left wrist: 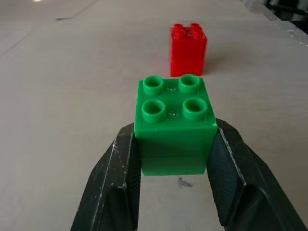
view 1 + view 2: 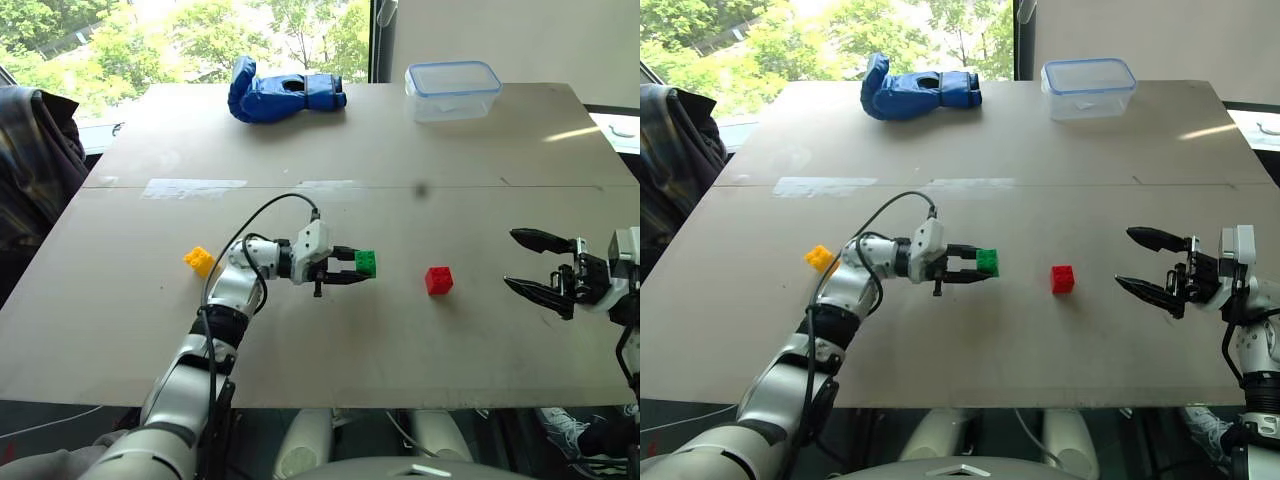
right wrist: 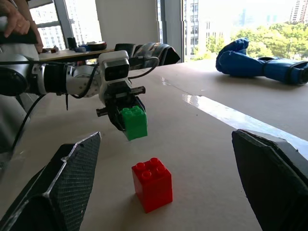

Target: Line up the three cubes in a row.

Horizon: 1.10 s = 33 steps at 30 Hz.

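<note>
Sitting on the table (image 2: 330,330) toward its left side: the yellow cube (image 2: 200,260), studs up, just beside the left arm's elbow. Next to the right, reaching sideways across the board, the left gripper (image 2: 352,270), clamping the green cube (image 2: 366,263) between its black fingers (image 1: 118,183), one on each side face. Hanging clear of the tabletop, that green cube, studs up in the left wrist view and tilted in the right wrist view. Further right, resting on the surface, the red cube (image 2: 438,280), apart from the green one and roughly level with it. Hovering at the far right, the right gripper (image 2: 530,262), jaws spread wide, gripping nothing, pointing toward the red cube. Lying along the far edge: a blue glove (image 2: 282,92) and, to its right, a clear lidded container (image 2: 452,90).
</note>
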Each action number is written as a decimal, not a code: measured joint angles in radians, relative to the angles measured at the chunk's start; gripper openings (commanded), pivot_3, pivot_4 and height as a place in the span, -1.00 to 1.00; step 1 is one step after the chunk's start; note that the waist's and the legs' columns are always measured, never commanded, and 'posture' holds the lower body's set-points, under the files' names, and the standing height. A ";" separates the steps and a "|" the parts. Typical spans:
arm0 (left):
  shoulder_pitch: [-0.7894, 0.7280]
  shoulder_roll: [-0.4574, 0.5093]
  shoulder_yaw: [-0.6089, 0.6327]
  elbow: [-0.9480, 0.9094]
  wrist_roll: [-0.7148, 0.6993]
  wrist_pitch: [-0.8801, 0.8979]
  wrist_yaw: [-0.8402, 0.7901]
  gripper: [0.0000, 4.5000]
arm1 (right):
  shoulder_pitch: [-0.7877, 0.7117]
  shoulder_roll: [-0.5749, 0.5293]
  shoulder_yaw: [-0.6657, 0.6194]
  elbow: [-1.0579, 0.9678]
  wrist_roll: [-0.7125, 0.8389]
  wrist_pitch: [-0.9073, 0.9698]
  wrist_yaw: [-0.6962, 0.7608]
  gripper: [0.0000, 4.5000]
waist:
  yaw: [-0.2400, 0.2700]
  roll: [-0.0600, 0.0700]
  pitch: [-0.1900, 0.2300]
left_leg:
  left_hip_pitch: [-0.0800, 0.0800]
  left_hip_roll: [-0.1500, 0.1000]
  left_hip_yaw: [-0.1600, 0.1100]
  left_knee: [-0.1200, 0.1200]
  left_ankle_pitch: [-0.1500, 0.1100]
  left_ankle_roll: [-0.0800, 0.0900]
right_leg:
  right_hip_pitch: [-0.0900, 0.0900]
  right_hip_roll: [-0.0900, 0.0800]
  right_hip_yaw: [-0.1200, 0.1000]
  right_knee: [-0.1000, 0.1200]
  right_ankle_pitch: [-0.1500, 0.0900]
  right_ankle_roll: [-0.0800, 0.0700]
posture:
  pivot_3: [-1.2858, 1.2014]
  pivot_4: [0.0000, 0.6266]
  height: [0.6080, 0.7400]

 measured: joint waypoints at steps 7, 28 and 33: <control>-0.045 -0.061 -0.051 0.118 0.057 -0.083 -0.077 -0.42 | 0.065 -0.015 -0.019 -0.070 0.002 0.000 0.011 1.00 | -0.020 -0.001 0.001 | 0.001 0.001 -0.002 0.001 -0.002 0.004 | 0.000 0.001 0.001 0.003 0.000 0.000 | 0.03 -0.52 1.00; 0.097 -0.035 -0.047 -0.152 0.106 0.058 0.140 -0.42 | 0.043 -0.025 0.007 -0.024 0.009 -0.043 0.020 1.00 | -0.017 -0.001 0.001 | 0.002 0.004 -0.004 0.007 -0.003 0.005 | 0.002 0.001 0.001 0.005 0.000 0.001 | 0.03 -0.52 1.00; 0.157 -0.025 -0.048 -0.261 0.106 0.138 0.189 -0.42 | 0.036 -0.023 0.008 -0.024 0.011 -0.044 0.021 1.00 | -0.016 -0.001 0.000 | 0.002 0.004 -0.004 0.007 -0.003 0.005 | 0.002 0.001 0.001 0.005 0.000 0.001 | 0.03 -0.52 1.00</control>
